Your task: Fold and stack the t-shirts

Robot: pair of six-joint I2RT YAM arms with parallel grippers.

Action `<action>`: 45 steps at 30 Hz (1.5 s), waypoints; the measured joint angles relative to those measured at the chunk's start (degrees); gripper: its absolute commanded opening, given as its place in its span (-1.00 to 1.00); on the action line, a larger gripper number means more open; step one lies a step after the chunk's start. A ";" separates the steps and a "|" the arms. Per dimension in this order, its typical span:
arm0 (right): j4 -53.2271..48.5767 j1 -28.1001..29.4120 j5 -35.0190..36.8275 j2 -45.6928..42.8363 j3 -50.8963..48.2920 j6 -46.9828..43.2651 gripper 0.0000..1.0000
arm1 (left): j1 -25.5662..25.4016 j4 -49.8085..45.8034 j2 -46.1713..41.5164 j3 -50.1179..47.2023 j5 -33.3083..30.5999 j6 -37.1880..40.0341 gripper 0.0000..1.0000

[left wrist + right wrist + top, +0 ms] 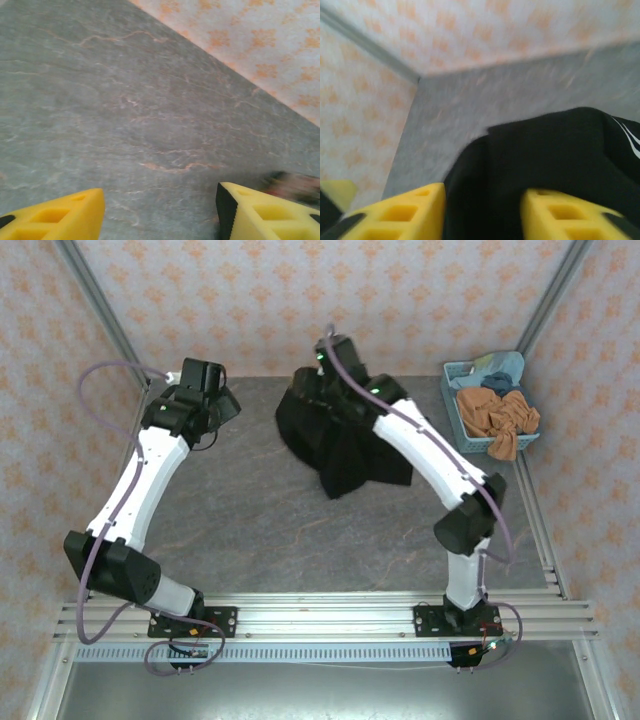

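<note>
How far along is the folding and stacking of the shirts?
Nothing looks done: no folded stack on the table. In hand: the black shirt, a crumpled heap, with the right gripper open over it; the left gripper open above bare table. To do: folding it, then the orange shirt and bluish shirt in the basket.

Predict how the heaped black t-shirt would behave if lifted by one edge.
Probably floppy: the black t-shirt lies crumpled in folds, so it should drape rather than hold shape. Likely light for its size, as it looks like thin cloth. Pushed, it would probably bunch up on the table rather than slide whole.
</note>
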 measured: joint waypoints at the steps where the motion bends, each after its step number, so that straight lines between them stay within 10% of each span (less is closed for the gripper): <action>1: 0.00 0.39 -2.34 2.32 0.02 0.70 0.24 | 0.15 -0.15 -1.03 -1.33 0.02 0.00 0.31; 8: -0.57 -2.14 -8.26 3.48 -9.44 1.40 0.30 | -1.77 -0.79 -4.09 -11.30 6.25 0.00 0.41; 13: 0.44 -13.22 -7.74 -6.12 -23.34 3.52 0.18 | -12.59 1.25 -3.23 -16.79 12.20 -0.55 0.48; 19: 1.64 -28.13 -5.46 -13.79 -37.97 6.51 0.15 | -30.40 3.52 12.85 -11.06 14.45 -1.49 0.61; 26: 1.55 -32.87 -3.65 -15.13 -45.99 8.92 0.16 | -39.08 2.62 33.09 -0.57 12.76 0.02 0.73; 31: 1.62 -33.64 -2.80 -15.85 -47.10 9.88 0.16 | -39.01 -0.33 40.24 5.55 10.10 1.36 0.22; 35: 2.03 -33.64 -2.58 -16.00 -47.12 9.92 0.16 | -38.60 -0.81 42.34 8.70 6.27 1.92 -1.00; 45: 2.03 -33.64 0.98 -15.50 -45.07 10.01 0.16 | -28.33 -1.44 13.55 -13.09 -3.10 0.00 -1.00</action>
